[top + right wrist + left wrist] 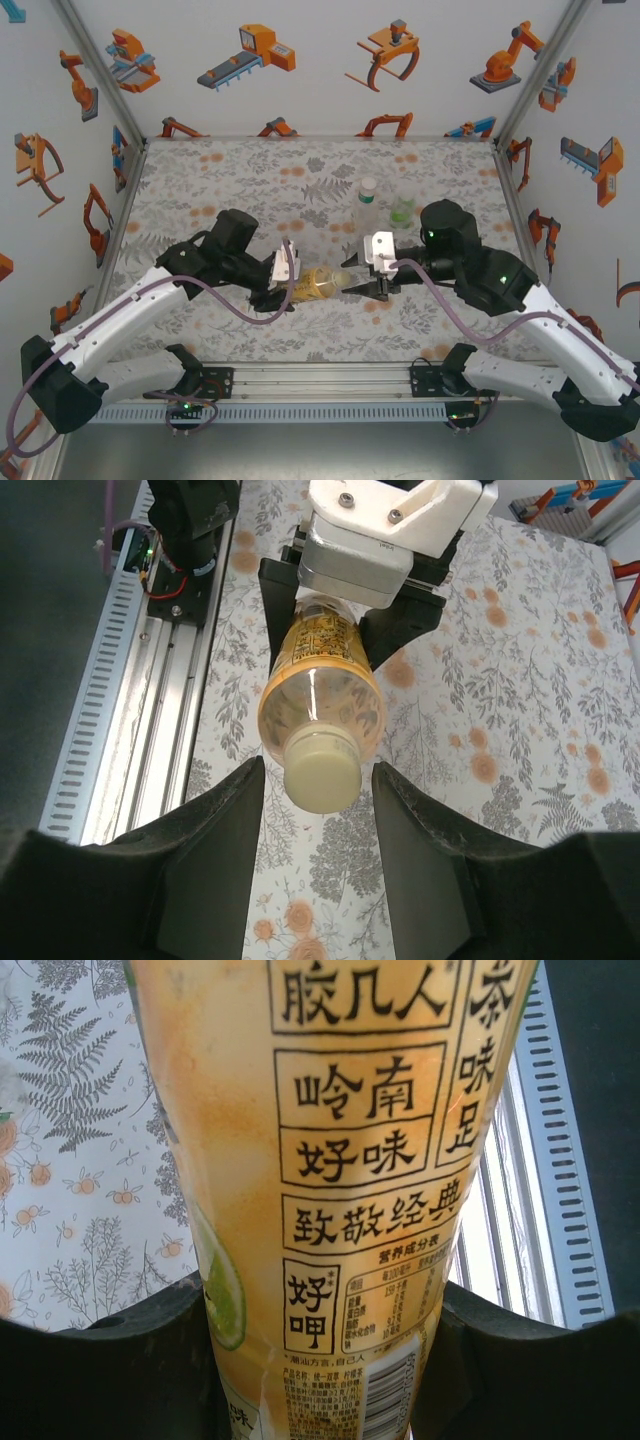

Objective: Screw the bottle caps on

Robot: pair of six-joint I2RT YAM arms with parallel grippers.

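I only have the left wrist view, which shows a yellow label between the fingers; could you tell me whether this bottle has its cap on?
Observer: Yes, a pale cap sits on the neck of the amber bottle, which the left gripper holds on its side.
Operator: Thank you. Where is the other arm, please?
Observer: The right gripper faces the cap end, one finger on each side of the cap, a narrow gap showing on both.
Operator: And the other bottles?
Observer: The slim clear bottle and the short green bottle stand upright side by side further back on the table.
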